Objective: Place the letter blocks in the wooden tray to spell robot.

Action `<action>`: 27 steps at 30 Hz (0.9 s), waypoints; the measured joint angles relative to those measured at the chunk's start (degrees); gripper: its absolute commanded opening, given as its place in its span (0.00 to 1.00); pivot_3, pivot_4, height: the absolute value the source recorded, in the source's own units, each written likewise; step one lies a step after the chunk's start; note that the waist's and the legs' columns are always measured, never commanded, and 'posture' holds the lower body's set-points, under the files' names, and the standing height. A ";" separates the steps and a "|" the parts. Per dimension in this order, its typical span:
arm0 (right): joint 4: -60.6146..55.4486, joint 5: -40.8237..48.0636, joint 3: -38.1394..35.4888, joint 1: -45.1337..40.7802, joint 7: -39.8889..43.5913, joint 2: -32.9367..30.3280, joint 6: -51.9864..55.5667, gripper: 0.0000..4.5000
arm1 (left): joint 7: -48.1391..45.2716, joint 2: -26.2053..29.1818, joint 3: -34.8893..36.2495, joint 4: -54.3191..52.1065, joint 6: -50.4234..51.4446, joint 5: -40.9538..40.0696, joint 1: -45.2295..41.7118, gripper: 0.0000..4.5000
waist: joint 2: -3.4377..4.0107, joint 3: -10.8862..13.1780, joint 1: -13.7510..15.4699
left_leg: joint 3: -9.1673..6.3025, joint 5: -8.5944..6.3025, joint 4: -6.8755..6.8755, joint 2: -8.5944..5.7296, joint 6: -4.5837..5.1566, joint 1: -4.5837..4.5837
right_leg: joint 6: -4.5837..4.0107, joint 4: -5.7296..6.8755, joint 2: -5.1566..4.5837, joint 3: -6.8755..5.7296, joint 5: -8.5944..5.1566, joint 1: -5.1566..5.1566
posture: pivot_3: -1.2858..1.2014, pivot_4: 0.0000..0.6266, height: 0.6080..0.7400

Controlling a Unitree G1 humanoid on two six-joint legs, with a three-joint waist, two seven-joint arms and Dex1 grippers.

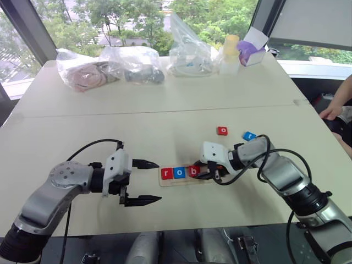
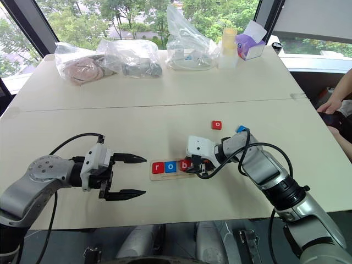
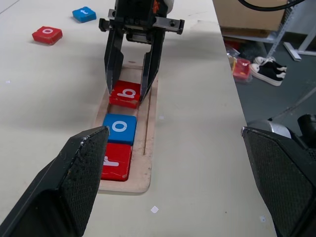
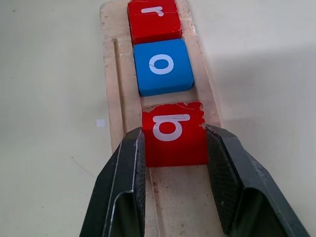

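The wooden tray (image 4: 111,64) lies on the table in front of me. In its groove sit a red r block (image 1: 166,174), a blue o block (image 1: 179,172) and a red b block (image 1: 193,170), side by side. My right gripper (image 4: 174,136) is shut on the red b block, one finger on each side, and the block rests in the groove with a small gap to the blue o. My left gripper (image 1: 158,181) stands open just left of the tray's end, holding nothing. A loose red o block (image 1: 222,131) and a loose blue block (image 1: 249,135) lie beyond the tray.
Several plastic bags (image 1: 113,67), a pale bottle (image 1: 230,54) and a purple-and-white box (image 1: 253,48) stand along the table's far edge. A person's hand (image 1: 333,111) shows at the right edge. A seam (image 1: 165,111) crosses the table.
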 measured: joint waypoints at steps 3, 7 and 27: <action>-0.01 0.00 0.17 0.00 -0.05 0.19 -0.01 0.25 | 0.22 0.00 0.00 0.00 0.00 0.00 0.00 1.00 | 0.00 0.00 0.00 | 0.00 0.00 0.00 0.00 0.00 0.00 | 0.00 0.00 0.00 0.00 0.00 0.00 | 0.52 0.24 1.00; -0.01 -0.01 0.46 -0.02 -0.22 0.60 -0.12 0.25 | 0.39 0.00 0.00 -0.03 0.00 0.00 0.00 1.00 | 0.00 0.00 0.01 | 0.00 0.00 0.00 0.00 0.00 0.00 | 0.00 0.00 0.00 0.00 0.00 0.00 | 0.52 0.24 1.00; 0.26 -1.66 1.48 -0.27 -0.44 1.27 -2.25 0.99 | 1.57 -0.58 -0.11 -0.26 0.32 -0.02 0.00 1.00 | 0.00 0.00 -0.02 | 0.00 0.00 0.00 0.00 0.00 0.00 | 0.00 0.01 0.01 0.00 0.00 0.00 | 0.52 0.24 1.00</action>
